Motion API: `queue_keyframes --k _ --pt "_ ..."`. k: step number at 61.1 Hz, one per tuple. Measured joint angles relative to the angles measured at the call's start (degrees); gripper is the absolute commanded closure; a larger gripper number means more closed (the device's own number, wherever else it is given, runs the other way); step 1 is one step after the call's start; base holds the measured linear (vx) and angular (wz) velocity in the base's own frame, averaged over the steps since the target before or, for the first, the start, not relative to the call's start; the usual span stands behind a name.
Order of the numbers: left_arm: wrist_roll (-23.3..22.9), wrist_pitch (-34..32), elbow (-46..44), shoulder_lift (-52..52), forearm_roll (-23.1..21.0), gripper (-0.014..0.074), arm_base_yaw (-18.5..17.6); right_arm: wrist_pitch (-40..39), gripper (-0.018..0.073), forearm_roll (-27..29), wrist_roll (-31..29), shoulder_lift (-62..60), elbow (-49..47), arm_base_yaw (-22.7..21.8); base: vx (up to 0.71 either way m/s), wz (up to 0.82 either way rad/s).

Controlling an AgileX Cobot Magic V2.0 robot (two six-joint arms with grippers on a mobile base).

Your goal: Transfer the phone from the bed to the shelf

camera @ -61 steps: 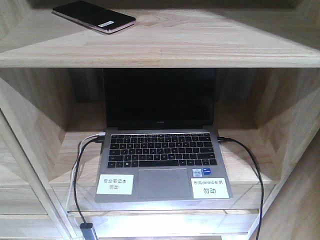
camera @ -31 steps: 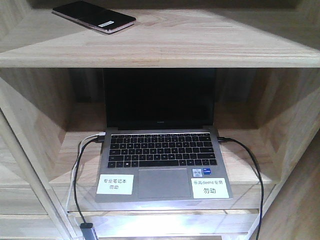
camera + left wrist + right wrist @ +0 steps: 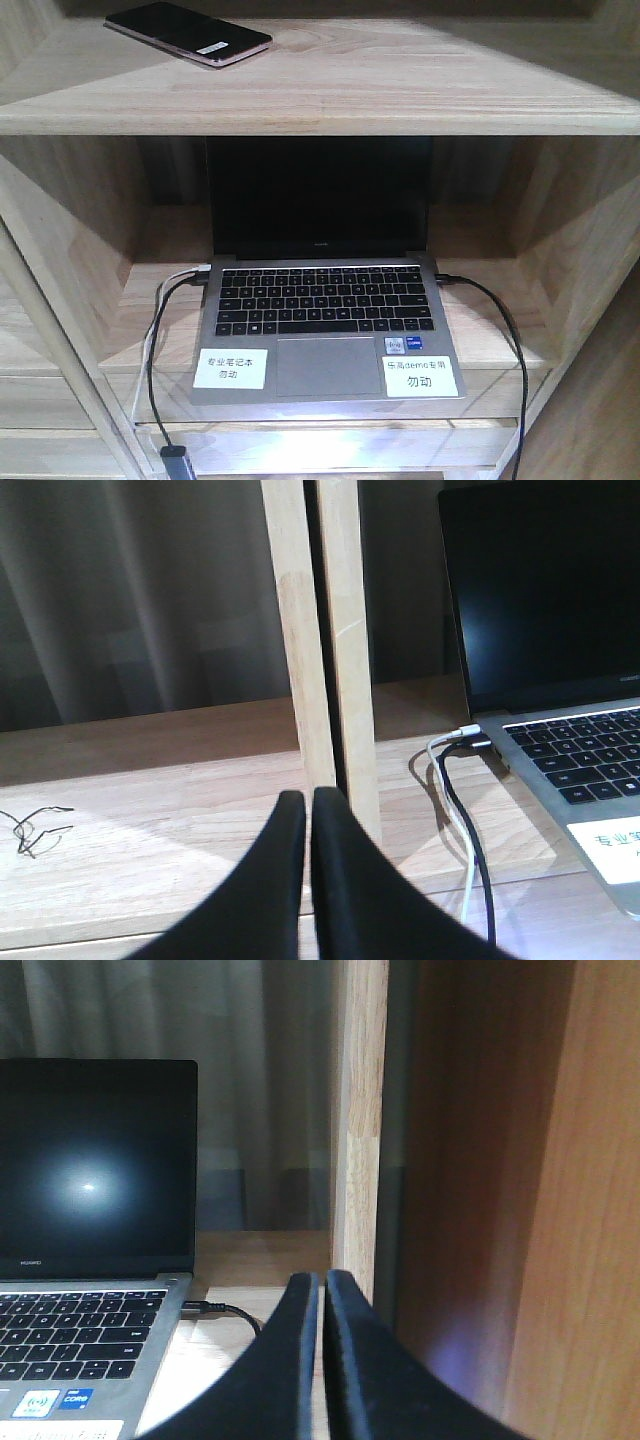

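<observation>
The phone (image 3: 187,32), a thin glossy black slab with a white sticker and pinkish edges, lies flat on the upper board of the light-wood shelf (image 3: 400,85), at its left. No gripper touches it. In the left wrist view my left gripper (image 3: 309,798) is shut with nothing between its black fingers, low in front of an upright shelf post (image 3: 320,650). The right gripper (image 3: 322,1280) is shut and empty too, close to another upright post (image 3: 360,1130). The bed is out of view.
A grey laptop (image 3: 325,300) with a black screen stands open in the compartment below the phone, with white labels on its palm rest. A black cable (image 3: 505,340) runs from its right side, black and white cables (image 3: 455,810) from its left. A thin wire (image 3: 30,825) lies on the left board.
The front view has not shifted; the laptop sits in the same place in the picture. The phone has stayed where it lies.
</observation>
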Motion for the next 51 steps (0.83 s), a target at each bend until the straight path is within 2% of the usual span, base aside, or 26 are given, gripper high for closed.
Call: queue_keyframes --k 51 --pt "0.00 0.00 0.00 0.00 0.00 0.0595 0.00 0.35 0.0566 0.00 0.00 0.00 0.00 0.00 0.00 0.00"
